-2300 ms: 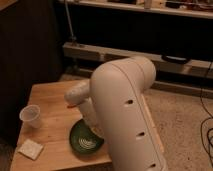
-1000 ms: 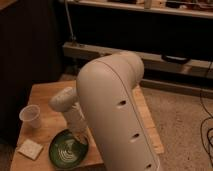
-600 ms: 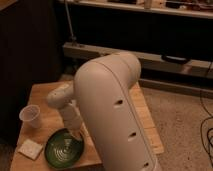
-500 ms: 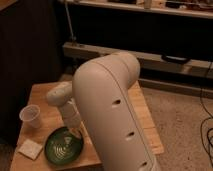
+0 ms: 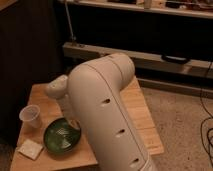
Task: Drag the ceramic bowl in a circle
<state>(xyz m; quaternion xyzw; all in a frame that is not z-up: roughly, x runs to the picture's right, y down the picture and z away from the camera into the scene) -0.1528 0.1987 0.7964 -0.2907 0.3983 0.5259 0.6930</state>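
Note:
The ceramic bowl [image 5: 61, 138] is a shallow dark green bowl with pale rings inside. It sits on the wooden table [image 5: 140, 107] near the front left, between the plastic cup and the arm. My big white arm [image 5: 107, 110] fills the middle of the view and reaches down to the bowl's right rim. My gripper [image 5: 75, 125] is at that rim, mostly hidden behind the arm.
A small translucent plastic cup [image 5: 30, 116] stands left of the bowl. A flat pale square pad [image 5: 30, 148] lies at the table's front left corner. Dark shelving [image 5: 165, 55] runs behind the table. Cables [image 5: 206, 130] lie on the speckled floor to the right.
The bowl has slid left, closer to the cup and pad. The arm swung left with it.

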